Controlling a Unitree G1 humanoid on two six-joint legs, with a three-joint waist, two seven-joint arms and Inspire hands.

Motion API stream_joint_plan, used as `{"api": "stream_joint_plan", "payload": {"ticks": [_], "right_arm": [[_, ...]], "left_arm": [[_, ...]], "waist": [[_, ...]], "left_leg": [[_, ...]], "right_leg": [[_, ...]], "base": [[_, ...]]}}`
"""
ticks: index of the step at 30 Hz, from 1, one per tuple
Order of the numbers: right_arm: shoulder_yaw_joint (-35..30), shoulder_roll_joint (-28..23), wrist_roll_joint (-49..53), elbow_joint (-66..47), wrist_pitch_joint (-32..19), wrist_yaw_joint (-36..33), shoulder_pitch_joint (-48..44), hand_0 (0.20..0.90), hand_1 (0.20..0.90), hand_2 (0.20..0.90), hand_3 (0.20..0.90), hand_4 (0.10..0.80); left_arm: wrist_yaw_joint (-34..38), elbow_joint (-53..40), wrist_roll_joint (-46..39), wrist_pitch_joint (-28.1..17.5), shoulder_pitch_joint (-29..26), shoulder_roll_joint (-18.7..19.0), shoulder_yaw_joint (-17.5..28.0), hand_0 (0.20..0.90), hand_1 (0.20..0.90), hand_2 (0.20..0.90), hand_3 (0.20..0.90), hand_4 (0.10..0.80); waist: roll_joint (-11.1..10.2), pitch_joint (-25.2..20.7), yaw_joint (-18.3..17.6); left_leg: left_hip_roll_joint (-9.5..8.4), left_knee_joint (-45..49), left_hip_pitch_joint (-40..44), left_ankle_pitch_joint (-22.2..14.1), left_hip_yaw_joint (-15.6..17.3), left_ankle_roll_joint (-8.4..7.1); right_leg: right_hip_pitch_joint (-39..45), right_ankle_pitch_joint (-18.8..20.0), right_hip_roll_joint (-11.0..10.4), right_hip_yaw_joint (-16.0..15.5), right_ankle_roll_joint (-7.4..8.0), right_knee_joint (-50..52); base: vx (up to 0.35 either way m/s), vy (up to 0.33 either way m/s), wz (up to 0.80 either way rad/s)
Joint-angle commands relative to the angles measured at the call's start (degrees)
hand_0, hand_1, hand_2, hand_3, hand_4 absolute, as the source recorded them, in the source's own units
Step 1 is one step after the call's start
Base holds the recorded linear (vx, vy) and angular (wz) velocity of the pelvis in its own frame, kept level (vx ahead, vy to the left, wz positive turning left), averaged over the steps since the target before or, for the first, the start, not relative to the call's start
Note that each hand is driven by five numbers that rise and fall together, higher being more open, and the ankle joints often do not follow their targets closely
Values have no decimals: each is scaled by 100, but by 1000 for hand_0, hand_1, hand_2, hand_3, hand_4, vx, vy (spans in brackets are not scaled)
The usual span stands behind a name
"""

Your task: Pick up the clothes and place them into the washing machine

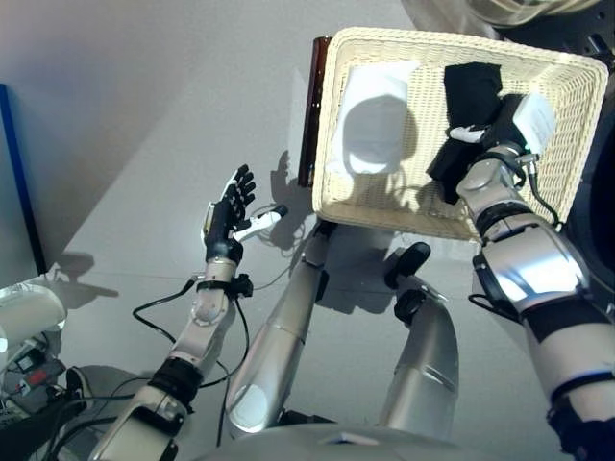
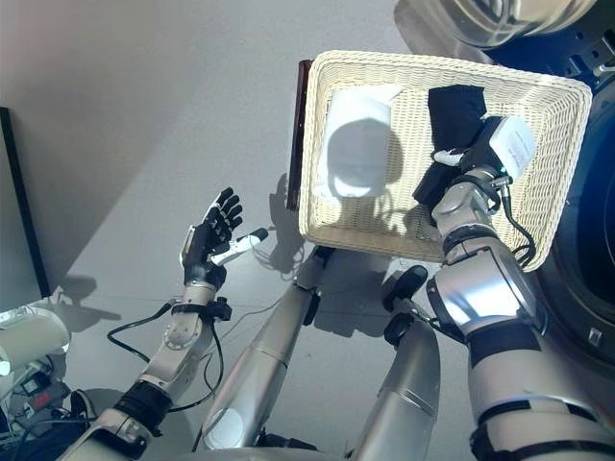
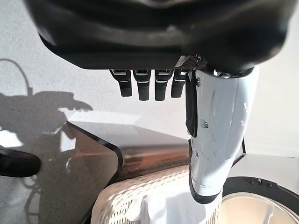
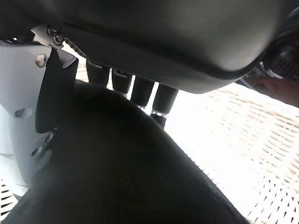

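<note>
A shallow wicker basket rests on a low dark brown box. A white cloth lies in its left part and a black cloth in its right part. My right hand is inside the basket on the black cloth. In the right wrist view the black cloth bulges between the white-covered thumb and the curled fingers. My left hand is open and empty, held above the floor left of the basket. The left wrist view shows the white cloth past its straight fingers.
The washing machine stands at the top right, its dark opening just right of the basket. A grey panel with a dark blue edge stands at the far left. Loose equipment lies on the grey floor at the lower left.
</note>
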Motion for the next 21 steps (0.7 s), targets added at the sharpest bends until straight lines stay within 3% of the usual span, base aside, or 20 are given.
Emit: {"api": "stream_joint_plan", "payload": {"ticks": [1,7,8,10,16,17,18,19,21], "right_arm": [[72,143,-129,-13,86,245,323,200,200,200,200,300],[-353,-9,416,-127,-141,239,588,200,200,200,200,300],[-830,-179,1129,-275,-430,293,752,200,200,200,200,300],[-955,-240,1368,-342,-533,359,833,200,200,200,200,300],[-2117,-220,3785,-921,-1346,966,1326,200,200,200,200,300],[-2217,-221,3948,-931,-1417,1001,1406,200,200,200,200,300],[-2215,-226,3950,-928,-1418,1005,1410,200,200,200,200,300],[-2550,-128,4703,-1166,-1645,1322,1518,200,200,200,200,300],[-2589,-159,4787,-1179,-1683,1332,1521,200,200,200,200,300]], "left_arm": [[47,-141,67,-344,198,37,133,900,900,900,900,800],[-112,233,-2,-278,315,63,5,900,900,900,900,800],[-155,476,61,-238,334,77,-33,900,900,900,900,800],[-194,595,88,-218,362,101,-86,900,900,900,900,800],[-409,2077,378,104,471,79,-344,900,900,900,900,800],[-416,2275,449,128,473,76,-394,900,900,900,900,800],[-416,2287,449,125,469,69,-399,900,900,900,900,800],[-473,2694,592,203,496,0,-556,900,900,900,900,800],[-507,2852,646,232,522,-11,-612,900,900,900,900,800]], "waist": [[474,62,88],[503,-103,-16],[517,-185,-81],[522,-226,-90],[533,-463,-337],[553,-451,-340],[526,-487,-345],[551,-504,-391],[546,-531,-423]], "left_leg": [[-151,-39,-16,-317,274,-219],[-127,-213,306,-283,307,-226],[-120,-259,433,-304,340,-212],[-111,-269,491,-314,352,-207],[-12,-559,1051,-320,511,-160],[19,-623,1081,-125,553,-138],[7,-626,1154,-296,523,-157],[65,-767,1269,-101,615,-133],[87,-824,1347,-91,639,-132]], "right_leg": [[640,-76,210,203,49,-469],[916,-38,243,246,67,-645],[1024,-31,247,298,75,-707],[1071,-18,256,321,79,-741],[1571,85,360,477,129,-1172],[1590,290,377,436,100,-1278],[1653,136,382,492,137,-1270],[1740,358,418,479,127,-1462],[1806,394,431,501,144,-1554]], "base": [[9,6,-11],[9,-2,-11],[29,13,-7],[33,21,-6],[21,17,-27],[27,23,-15],[-67,65,-15],[51,29,-23],[0,40,-34]]}}
